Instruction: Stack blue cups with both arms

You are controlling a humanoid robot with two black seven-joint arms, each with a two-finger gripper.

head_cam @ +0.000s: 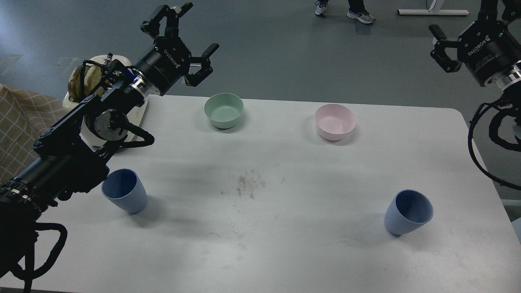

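Note:
Two dusty-blue cups stand upright on the white table point(285, 228). One blue cup point(124, 191) is at the front left, just beside my left forearm. The other blue cup point(408, 211) is at the front right. My left gripper point(191, 36) is open and empty, high above the table's far left edge, left of the mint-green bowl. My right gripper point(443, 44) is at the top right, beyond the table's far right corner; one finger shows and the other is cut off by the frame edge. Both grippers are far from the cups.
A mint-green bowl point(224, 110) and a pink bowl point(335, 121) stand at the back of the table. A white appliance point(101, 106) with brown contents sits at the back left, behind my left arm. A person's feet point(346, 10) show on the floor beyond.

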